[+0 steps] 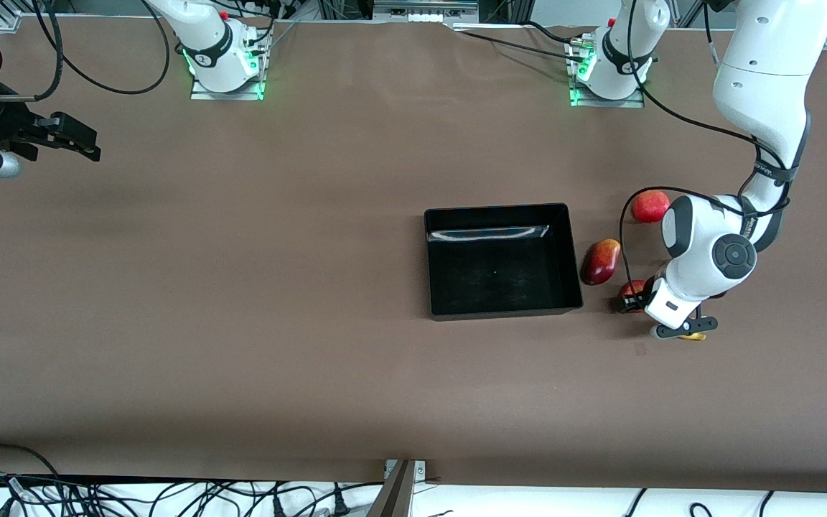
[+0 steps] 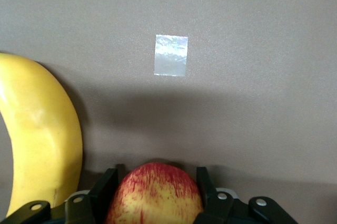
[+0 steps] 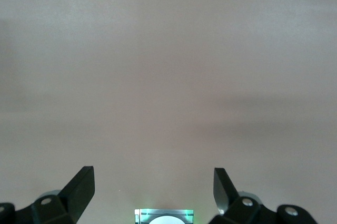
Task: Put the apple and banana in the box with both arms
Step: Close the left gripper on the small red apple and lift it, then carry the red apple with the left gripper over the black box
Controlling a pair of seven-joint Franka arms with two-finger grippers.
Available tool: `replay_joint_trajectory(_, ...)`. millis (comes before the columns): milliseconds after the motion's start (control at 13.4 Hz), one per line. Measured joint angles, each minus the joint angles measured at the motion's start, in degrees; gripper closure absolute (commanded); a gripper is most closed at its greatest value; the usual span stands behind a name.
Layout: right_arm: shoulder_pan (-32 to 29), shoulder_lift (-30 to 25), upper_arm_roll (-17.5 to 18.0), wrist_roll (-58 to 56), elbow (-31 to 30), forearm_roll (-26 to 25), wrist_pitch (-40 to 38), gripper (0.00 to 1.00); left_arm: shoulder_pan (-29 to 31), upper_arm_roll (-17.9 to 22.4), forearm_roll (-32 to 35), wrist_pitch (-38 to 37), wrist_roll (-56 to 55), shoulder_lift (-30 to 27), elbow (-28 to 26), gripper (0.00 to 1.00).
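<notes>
Brown table (image 1: 241, 323) bears the box (image 1: 571, 251); left gripper (image 2: 155, 195) clasps the apple (image 2: 154, 195), right gripper (image 3: 154, 190) gapes, waiting.

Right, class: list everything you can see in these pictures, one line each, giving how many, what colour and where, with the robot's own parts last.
Box: one, glossy black, mid-table.
Apple: one, red with yellow streaks, between the left gripper's fingers, beside the banana.
Banana: one, yellow, on the table beside the apple, mostly hidden under the left arm in the front view.
Oblong fruit: one, dark red and yellow, beside the box toward the left arm's end.
Round fruit: one, red, farther from the front camera than the oblong fruit.
Tape patch: one, pale, on the table.
Table: one, brown.
Left gripper: black, shut on the apple.
Right gripper: black, open, waiting above bare table.
</notes>
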Motion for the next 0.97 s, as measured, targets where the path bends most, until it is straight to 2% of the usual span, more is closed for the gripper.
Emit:
replay_joint_trajectory(372,0.0,0.0,0.0,0.0,0.0,0.0,-0.3,0.0,-0.1,-0.1,0.0,0.2,-2.0,-1.0,0.1,0.99)
replay_joint_trajectory(521,0.0,0.0,0.0,0.0,0.0,0.0,-0.5,0.0,-0.7,-0.2,0.0,-1.1,-3.6,-3.6,0.1,0.99)
replay_joint_trajectory(744,0.0,0.0,0.0,0.0,0.0,0.0,-0.6,0.0,-2.6,-0.5,0.0,-7.1,-7.1,-9.1,0.1,0.99)
replay_joint_trajectory(968,0.0,0.0,0.0,0.0,0.0,0.0,-0.6,0.0,-5.9,-1.4,0.0,-10.8,-15.1,-12.9,0.1,1.0)
